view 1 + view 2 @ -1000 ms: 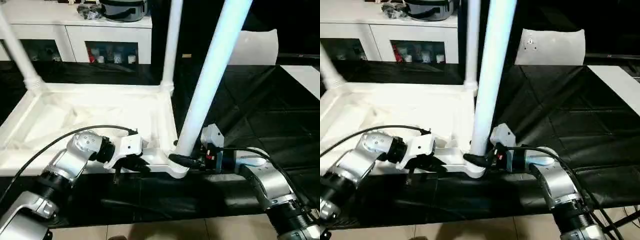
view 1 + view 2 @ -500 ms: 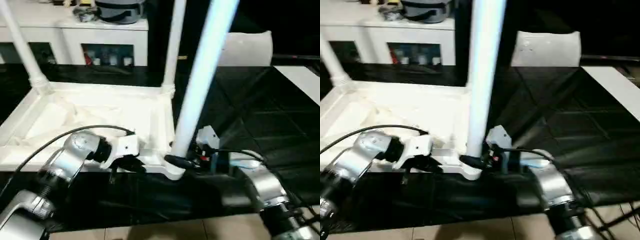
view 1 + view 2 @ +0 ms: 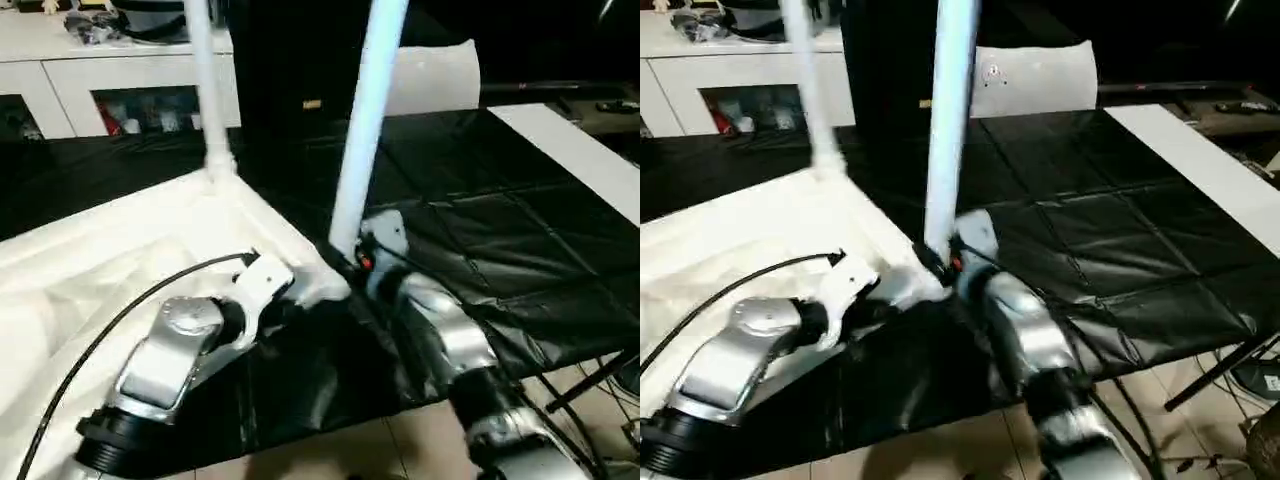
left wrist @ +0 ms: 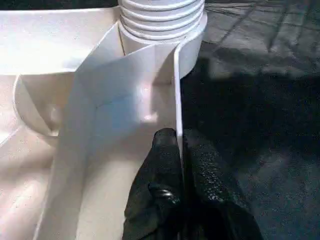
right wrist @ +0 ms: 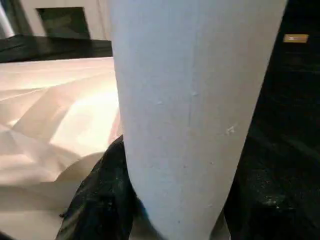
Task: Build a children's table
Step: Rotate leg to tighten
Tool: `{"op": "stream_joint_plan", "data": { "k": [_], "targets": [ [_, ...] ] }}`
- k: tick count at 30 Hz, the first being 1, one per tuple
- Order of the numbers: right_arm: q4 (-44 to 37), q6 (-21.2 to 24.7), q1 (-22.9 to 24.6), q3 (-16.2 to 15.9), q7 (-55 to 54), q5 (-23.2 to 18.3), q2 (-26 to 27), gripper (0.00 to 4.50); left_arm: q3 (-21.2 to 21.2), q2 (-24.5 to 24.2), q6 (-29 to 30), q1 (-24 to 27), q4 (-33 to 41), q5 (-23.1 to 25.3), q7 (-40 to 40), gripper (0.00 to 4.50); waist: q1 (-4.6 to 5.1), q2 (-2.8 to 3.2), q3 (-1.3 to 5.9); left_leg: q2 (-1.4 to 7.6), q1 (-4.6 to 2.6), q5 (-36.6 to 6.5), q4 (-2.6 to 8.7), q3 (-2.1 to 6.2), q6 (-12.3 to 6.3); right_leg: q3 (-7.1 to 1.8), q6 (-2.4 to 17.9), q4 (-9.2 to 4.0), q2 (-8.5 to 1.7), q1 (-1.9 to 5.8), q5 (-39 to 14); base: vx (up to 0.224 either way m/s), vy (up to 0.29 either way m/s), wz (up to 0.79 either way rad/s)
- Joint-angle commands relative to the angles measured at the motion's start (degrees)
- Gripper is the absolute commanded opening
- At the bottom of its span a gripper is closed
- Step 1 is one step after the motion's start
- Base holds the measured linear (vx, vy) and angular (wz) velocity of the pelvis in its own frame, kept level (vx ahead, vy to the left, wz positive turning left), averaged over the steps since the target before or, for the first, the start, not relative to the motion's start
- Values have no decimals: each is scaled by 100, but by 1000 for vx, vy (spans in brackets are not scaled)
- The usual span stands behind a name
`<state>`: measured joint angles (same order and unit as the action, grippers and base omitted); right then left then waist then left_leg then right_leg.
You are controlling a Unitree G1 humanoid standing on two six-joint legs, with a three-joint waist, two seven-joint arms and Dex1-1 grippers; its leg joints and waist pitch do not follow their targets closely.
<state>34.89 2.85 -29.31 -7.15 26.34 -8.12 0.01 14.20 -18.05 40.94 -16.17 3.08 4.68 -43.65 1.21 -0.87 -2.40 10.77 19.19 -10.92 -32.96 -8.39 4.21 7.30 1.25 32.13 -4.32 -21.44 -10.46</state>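
tabletop [image 3: 90, 260] upside down on mat [image 3: 480, 220], 3 legs [image 3: 365, 120] upright in corner sockets, cabinet [image 3: 110, 85] behind

Upturned white table top [image 3: 120, 250] on black sheet [image 3: 480, 230], three legs upright: two far legs [image 3: 205, 90], near leg [image 3: 365, 120]. Left gripper [image 3: 285, 300] at near rim; right gripper [image 3: 350, 262] around near leg's base. White cabinet [image 3: 90, 75] behind.

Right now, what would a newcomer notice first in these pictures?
The long white tapered plastic leg rises steeply from the near corner of the upturned white plastic tabletop, with the right gripper closed around its base. Beside it, the left gripper pinches the tabletop's thin rim.
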Motion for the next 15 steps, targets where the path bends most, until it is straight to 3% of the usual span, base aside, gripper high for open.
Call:
{"op": "stream_joint_plan", "data": {
  "k": [1, 4, 6, 7, 9, 10, 11, 15],
  "targets": [
    [608, 321, 50, -29, -257, 129, 103, 191, 464, 77, -176, -200, 391, -91, -191, 0, -61, 87, 194, 239, 35, -2678, 472, 149, 2, -321, 603, -504, -484, 138, -2941, 0, 0, 0],
    [673, 281, 44, -30, -233, 117, 159, 191, 421, -57, -244, -252, 245, 107, -20, 0, -62, 85, 197, 242, 37, -2650, 484, 140, 0, -347, 702, -466, -473, 136, -2711, 0, 0, 0],
    [754, 205, 31, 7, -205, 103, 199, 247, 382, -140, -315, -270, 192, 220, 91, 0, -74, 85, 204, 237, 24, -2615, 471, 122, -3, -355, 720, -475, -483, 130, -2702, 0, 0, 0],
    [785, 186, 26, 52, -238, 90, 218, 247, 345, -166, -397, -269, 162, 248, 140, 0, -82, 90, 203, 241, 26, -2575, 475, 119, -6, -360, 735, -467, -479, 130, -2675, 0, 0, 0],
    [844, 211, -3, 89, -131, 31, 239, 267, 305, -229, -440, -264, 138, 231, 136, 0, -101, 101, 213, 243, 18, -2515, 470, 106, 0, -372, 778, -463, -478, 124, -2578, 0, 0, 0],
    [861, 186, -15, 107, -122, 21, 251, 278, 251, -232, -477, -263, 116, 179, 132, 0, -122, 96, 230, 250, 68, -2292, 479, 99, -26, -387, 840, -408, -468, 155, -2310, 0, 0, 0],
    [851, 180, -26, 136, -111, -14, 273, 293, 156, -219, -477, -286, 81, 74, 89, 0, -142, 131, 238, 253, 63, -2256, 477, 95, -26, -389, 856, -400, -466, 152, -2253, 0, 0, 0],
    [855, 62, -35, 112, -90, 38, 254, 316, 31, -244, -607, -346, -4, -111, -50, 0, -210, 93, 244, 238, 68, -2024, 444, 51, -54, -417, 912, -389, -471, 128, -2203, 0, 0, 0]
  ]
}}
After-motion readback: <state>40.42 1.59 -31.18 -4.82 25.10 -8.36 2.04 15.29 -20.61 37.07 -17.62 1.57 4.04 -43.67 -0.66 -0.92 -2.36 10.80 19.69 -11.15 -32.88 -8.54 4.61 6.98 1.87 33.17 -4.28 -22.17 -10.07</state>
